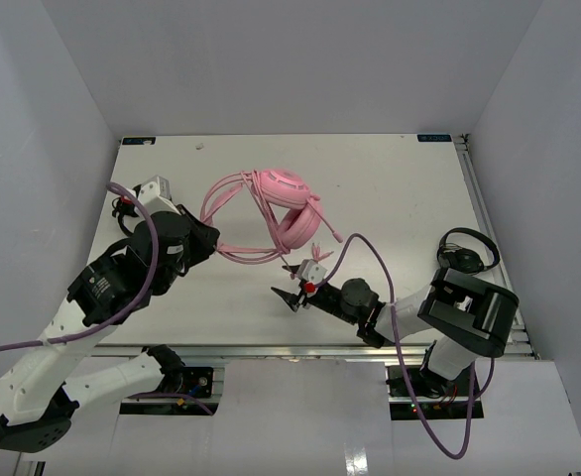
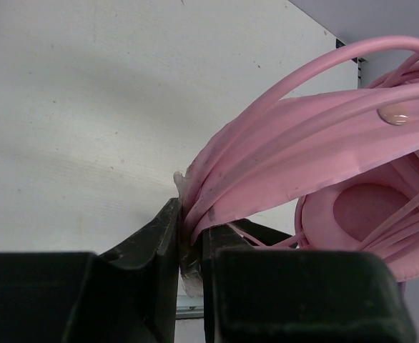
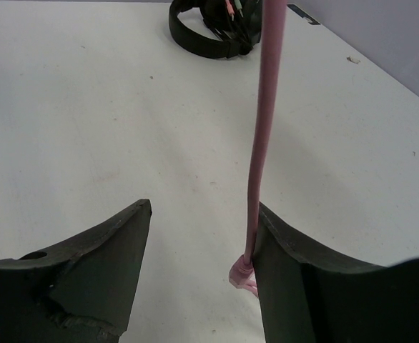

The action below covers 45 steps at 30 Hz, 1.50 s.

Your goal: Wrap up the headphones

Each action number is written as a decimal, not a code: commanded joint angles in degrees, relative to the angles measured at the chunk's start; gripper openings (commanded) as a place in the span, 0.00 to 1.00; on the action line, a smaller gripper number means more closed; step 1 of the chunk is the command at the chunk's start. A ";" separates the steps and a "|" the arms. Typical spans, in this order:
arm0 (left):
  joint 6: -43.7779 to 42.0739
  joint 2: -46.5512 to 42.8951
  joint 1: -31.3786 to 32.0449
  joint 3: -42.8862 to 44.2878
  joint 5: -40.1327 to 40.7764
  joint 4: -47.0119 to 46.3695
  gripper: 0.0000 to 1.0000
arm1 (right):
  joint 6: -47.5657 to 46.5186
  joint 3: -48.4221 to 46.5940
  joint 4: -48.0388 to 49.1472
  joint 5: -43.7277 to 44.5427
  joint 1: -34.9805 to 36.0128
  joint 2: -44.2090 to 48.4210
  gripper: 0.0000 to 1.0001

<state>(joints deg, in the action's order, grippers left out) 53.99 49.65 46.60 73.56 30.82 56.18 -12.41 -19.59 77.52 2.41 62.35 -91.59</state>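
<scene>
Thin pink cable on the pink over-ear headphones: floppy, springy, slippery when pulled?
Probably limp yet springy: the thin pink cable arcs in loose loops beside the pink over-ear headphones, so coils may spread. Likely soft: the left gripper squeezes several strands together. May slip: it only runs along one finger of the open right gripper.

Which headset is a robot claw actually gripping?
The pink headphones: the left gripper is clamped on them. The black headset at far right lies untouched.
</scene>
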 commanded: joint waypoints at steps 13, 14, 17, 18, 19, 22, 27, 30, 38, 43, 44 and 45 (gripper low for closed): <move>3.67 -3.15 -0.10 1.94 -1.47 -8.45 0.00 | -3.31 -0.78 17.07 6.01 -1.44 -3.27 0.65; 3.71 -3.15 -0.06 1.81 -1.51 -8.50 0.00 | -3.32 -0.93 16.65 6.07 -1.44 -2.98 0.65; 3.76 -3.25 -0.10 1.77 -1.66 -8.55 0.00 | -3.70 -1.95 15.47 6.18 -1.44 -2.66 0.65; 3.81 -3.40 -0.05 1.82 -2.02 -8.70 0.00 | -4.11 -2.21 15.47 5.77 -1.44 -3.07 0.65; 3.85 -3.52 -0.02 1.91 -2.36 -8.80 0.00 | -4.45 -2.51 15.47 5.34 -1.49 -3.48 0.64; 3.67 -3.50 -0.02 2.55 -3.45 -8.80 0.00 | -4.52 -3.77 15.45 3.71 -1.91 -4.90 0.64; 3.46 -3.68 -0.10 3.63 -3.80 -8.33 0.00 | -3.43 -5.30 15.41 1.04 -2.23 -7.37 0.63; 3.41 -3.87 -0.02 3.96 -3.75 -8.19 0.00 | -2.60 -5.45 16.45 1.03 -2.23 -9.16 0.63; 3.30 -4.03 -0.02 4.30 -4.42 -8.31 0.00 | -0.05 -5.37 20.55 3.86 -2.37 -16.40 0.60; 2.98 -4.54 -0.02 5.16 -4.02 -7.78 0.00 | 3.28 -4.94 22.20 4.73 -4.55 -19.19 0.50; 2.97 -4.71 -0.02 5.34 -3.94 -7.67 0.00 | 3.88 -4.93 22.23 4.63 -4.98 -19.24 0.46; 2.84 -4.80 -0.08 5.68 -3.74 -7.66 0.00 | 4.66 -4.86 22.36 4.24 -5.61 -19.49 0.41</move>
<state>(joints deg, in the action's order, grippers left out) 54.62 47.33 46.61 74.97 27.55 54.04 -11.14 -24.01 75.70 5.41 59.01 -109.52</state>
